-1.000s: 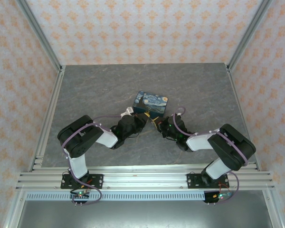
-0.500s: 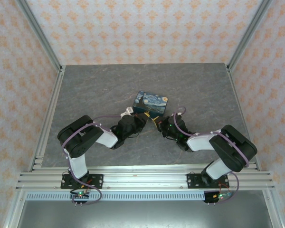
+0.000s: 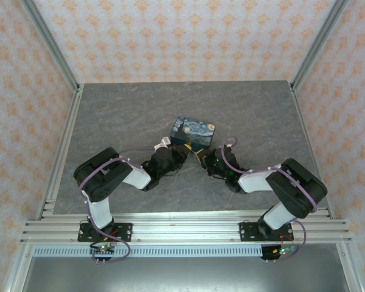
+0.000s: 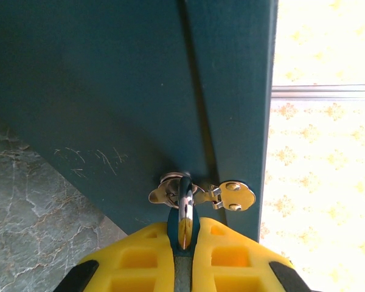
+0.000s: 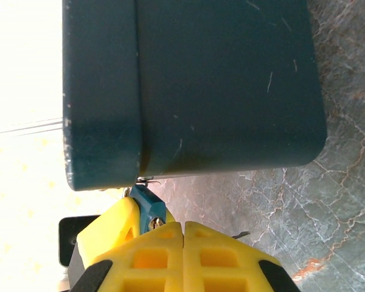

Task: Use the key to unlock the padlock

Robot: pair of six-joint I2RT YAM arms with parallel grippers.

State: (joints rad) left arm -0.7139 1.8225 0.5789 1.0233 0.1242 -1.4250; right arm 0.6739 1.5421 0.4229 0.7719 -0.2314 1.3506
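Clamping the padlock (image 4: 184, 214) at the clasp (image 4: 230, 195) of the box (image 4: 109, 91), the left gripper (image 4: 184, 234) is closed on it; the right gripper (image 5: 182, 232), fingers pressed together, sits just beside the padlock.

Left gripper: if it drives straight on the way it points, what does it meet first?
The left gripper clamps the padlock; straight ahead, the metal hasp and the dark box wall come first, seemingly very close.

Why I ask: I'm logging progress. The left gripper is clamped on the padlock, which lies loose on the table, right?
Not quite. The left gripper is clamped on the padlock, but the padlock is not loose on the table: its shackle passes through the latch on the box. The left wrist view shows this.
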